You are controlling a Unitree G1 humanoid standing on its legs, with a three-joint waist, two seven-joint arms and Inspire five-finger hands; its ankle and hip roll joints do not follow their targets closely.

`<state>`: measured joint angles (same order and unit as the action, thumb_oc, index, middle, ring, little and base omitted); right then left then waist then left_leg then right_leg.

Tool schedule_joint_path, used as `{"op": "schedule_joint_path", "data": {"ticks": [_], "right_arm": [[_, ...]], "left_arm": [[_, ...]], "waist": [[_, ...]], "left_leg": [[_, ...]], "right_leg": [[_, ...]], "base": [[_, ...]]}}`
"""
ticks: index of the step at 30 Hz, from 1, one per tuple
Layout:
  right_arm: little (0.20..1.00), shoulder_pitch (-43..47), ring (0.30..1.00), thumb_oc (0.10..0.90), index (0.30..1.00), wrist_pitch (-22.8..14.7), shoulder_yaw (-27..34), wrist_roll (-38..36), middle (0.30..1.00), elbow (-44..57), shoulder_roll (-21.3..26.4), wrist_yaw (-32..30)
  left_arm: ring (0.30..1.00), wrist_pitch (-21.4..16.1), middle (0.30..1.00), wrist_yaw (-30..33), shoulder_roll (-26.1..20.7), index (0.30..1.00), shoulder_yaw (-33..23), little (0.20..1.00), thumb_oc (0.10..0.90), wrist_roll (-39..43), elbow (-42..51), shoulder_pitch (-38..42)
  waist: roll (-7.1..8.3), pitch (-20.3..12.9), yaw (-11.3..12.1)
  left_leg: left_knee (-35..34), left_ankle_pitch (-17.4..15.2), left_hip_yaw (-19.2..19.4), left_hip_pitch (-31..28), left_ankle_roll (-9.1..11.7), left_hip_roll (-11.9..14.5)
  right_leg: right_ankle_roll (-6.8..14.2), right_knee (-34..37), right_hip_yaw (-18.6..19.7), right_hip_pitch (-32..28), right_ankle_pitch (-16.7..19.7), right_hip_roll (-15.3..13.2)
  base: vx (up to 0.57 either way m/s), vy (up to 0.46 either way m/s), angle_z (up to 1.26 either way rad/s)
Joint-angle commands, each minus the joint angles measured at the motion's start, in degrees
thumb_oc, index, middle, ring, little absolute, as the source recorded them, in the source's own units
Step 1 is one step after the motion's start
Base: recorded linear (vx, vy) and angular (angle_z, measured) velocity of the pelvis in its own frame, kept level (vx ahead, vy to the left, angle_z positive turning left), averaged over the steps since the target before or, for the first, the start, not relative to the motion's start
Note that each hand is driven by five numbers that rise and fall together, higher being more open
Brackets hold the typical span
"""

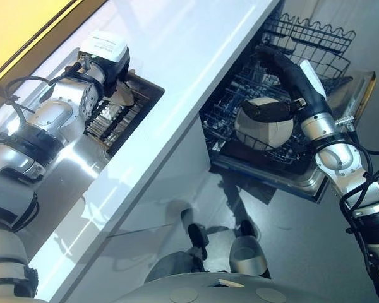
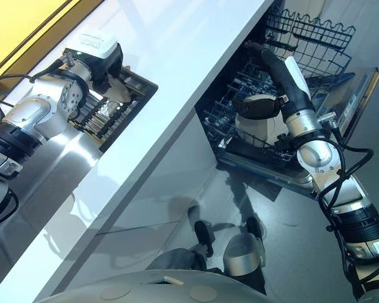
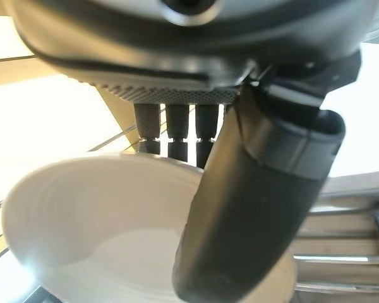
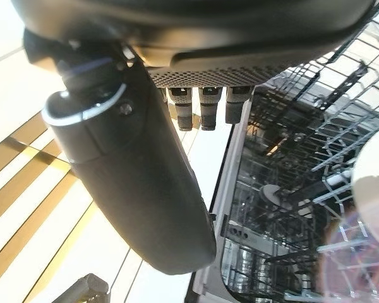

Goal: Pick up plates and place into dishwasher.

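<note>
Above the dishwasher rack (image 1: 316, 44), right hand (image 1: 273, 112) is clear of the plate (image 1: 265, 129).

No readable text, label, brand, number or sign in any view.

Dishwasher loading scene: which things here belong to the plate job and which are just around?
Part of the job:
- white plate, gripped by the left hand at the dish rack on the counter
- plate standing in the dishwasher's lower rack
- right hand, clear of that plate
- open dishwasher door

Just around:
- white countertop
- upper rack
- grey floor
</note>
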<state>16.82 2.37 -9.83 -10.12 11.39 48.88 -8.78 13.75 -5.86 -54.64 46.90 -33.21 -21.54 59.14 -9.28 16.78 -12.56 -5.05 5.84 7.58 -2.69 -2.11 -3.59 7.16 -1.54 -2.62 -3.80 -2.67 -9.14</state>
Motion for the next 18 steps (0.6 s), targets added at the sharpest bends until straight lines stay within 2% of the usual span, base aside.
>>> {"op": "schedule_joint_path", "data": {"ticks": [1,8,12,13,15,18], "right_arm": [[0.9,5.9,0.9,0.8,0.9,-7.8,3.3,-1.1,0.9,4.9,0.3,-3.4],[0.9,3.7,0.9,0.8,0.9,-11.2,5.0,-3.8,0.9,6.1,0.9,-5.7],[0.9,3.1,0.9,0.8,0.9,-12.8,5.5,-4.9,0.9,6.6,0.9,-6.8],[0.9,2.7,0.9,0.8,0.9,-13.4,5.8,-5.1,0.9,6.8,0.8,-7.2],[0.9,1.8,0.9,0.8,0.9,-14.0,6.5,-5.5,0.9,6.9,0.2,-7.6],[0.9,-1.2,0.9,0.8,0.9,-15.3,8.4,-6.2,0.9,7.4,-0.6,-7.4]], "left_arm": [[0.3,1.8,0.3,2.9,-8.4,0.3,-1.7,0.2,0.1,-3.3,-2.4,5.9],[0.3,-3.6,0.3,7.9,-12.3,0.3,-3.1,0.2,0.1,-1.2,2.2,5.1],[0.3,-4.8,0.3,9.3,-14.0,0.3,-5.3,0.2,0.1,0.1,5.4,3.9],[0.3,-5.0,0.3,11.2,-14.7,0.3,-6.1,0.2,0.1,2.9,6.7,3.2],[0.3,-6.0,0.3,12.3,-15.4,0.3,-9.2,0.2,0.1,3.3,9.0,1.3],[0.3,-7.5,0.3,14.4,-17.2,0.3,-16.8,0.2,0.1,5.1,12.9,-5.8]], "waist": [[3.32,-8.0,2.6],[4.57,-9.6,4.4],[5.06,-10.4,5.4],[5.21,-10.6,5.7],[5.48,-11.2,6.4],[5.91,-12.0,7.5]], "left_leg": [[3.6,-7.7,0.4,-1.7,1.3,-2.6],[2.7,-7.2,-1.3,-2.6,1.3,-1.8],[2.4,-6.5,-1.9,-2.7,1.4,-1.3],[2.1,-6.4,-2.2,-2.9,1.4,-1.3],[1.7,-6.2,-2.7,-3.0,1.5,-1.1],[0.8,-5.7,-3.6,-3.4,1.7,-1.0]], "right_leg": [[2.0,-3.8,-0.8,5.6,3.3,-0.2],[1.5,-2.8,-2.3,3.4,2.6,1.0],[1.0,-1.9,-3.0,2.6,3.2,1.8],[0.9,-1.4,-3.2,2.2,3.2,2.0],[0.7,-0.9,-3.6,1.7,3.3,2.5],[0.6,0.2,-4.2,0.9,3.6,3.0]], "base": [[-0.11,-0.102,0.16],[-0.11,-0.137,0.11],[-0.11,-0.13,0.15],[-0.1,-0.101,0.13],[-0.07,-0.128,0.15],[-0.07,-0.102,0.13]]}}
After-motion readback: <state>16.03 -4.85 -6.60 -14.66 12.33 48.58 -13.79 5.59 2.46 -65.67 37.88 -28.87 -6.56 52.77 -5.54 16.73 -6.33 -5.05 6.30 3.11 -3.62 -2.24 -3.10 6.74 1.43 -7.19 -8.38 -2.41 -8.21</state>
